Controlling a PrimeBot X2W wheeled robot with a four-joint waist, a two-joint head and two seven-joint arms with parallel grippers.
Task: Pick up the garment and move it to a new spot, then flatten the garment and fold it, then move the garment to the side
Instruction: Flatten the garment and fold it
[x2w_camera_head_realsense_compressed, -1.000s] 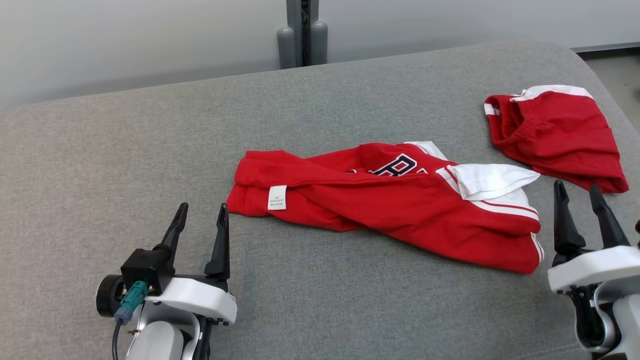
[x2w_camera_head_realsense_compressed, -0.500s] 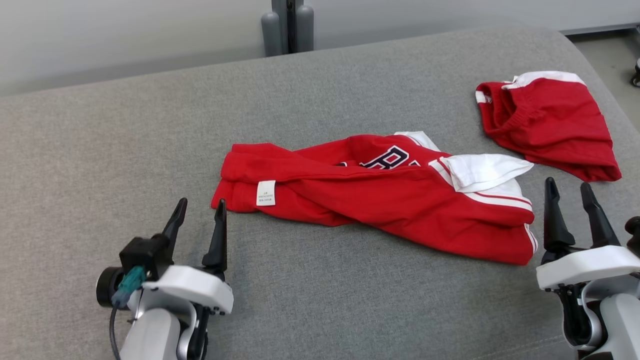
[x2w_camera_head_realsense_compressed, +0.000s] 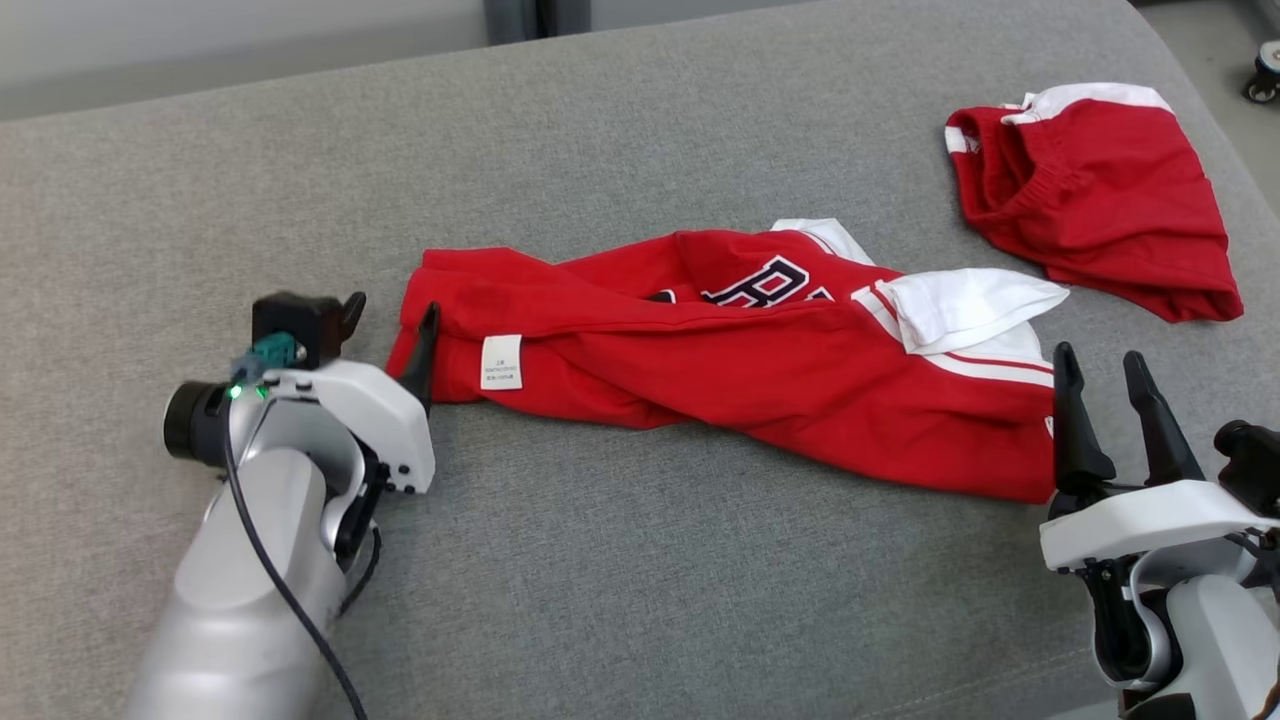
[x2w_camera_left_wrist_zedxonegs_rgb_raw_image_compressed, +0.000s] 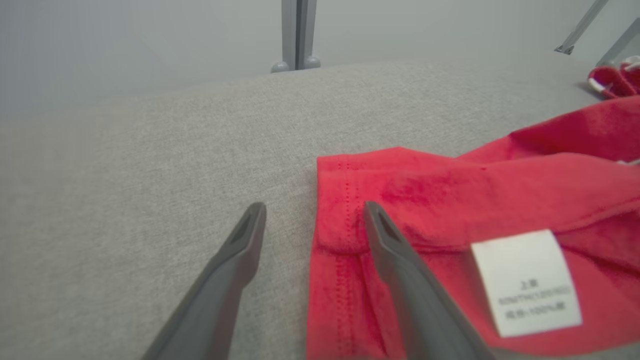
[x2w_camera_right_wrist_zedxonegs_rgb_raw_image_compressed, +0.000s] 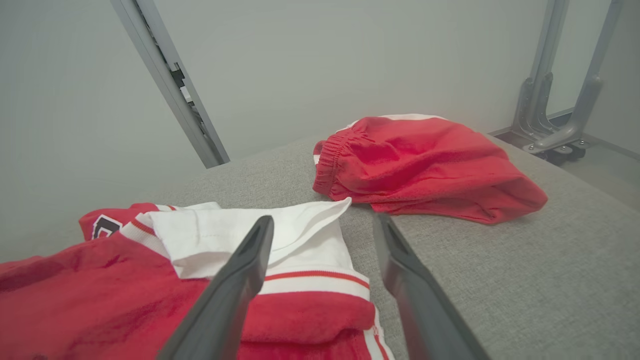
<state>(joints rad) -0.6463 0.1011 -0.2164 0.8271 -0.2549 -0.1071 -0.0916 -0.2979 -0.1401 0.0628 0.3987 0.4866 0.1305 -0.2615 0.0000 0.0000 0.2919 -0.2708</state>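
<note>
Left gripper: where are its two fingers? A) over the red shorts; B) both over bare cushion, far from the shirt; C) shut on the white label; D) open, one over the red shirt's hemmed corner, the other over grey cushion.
D: the left wrist view shows the left gripper open, one finger over the red shirt at its corner, the other over the grey cushion.

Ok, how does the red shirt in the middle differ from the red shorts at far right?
The shirt is larger, twisted and stretched across the middle; the shorts are a smaller bunched heap. The shirt carries dark lettering and a white label; the shorts show an elastic waistband. The open left tool straddles the shirt's hem; the shorts lie untouched. Both are red with white trim, on the gray cushion.
</note>
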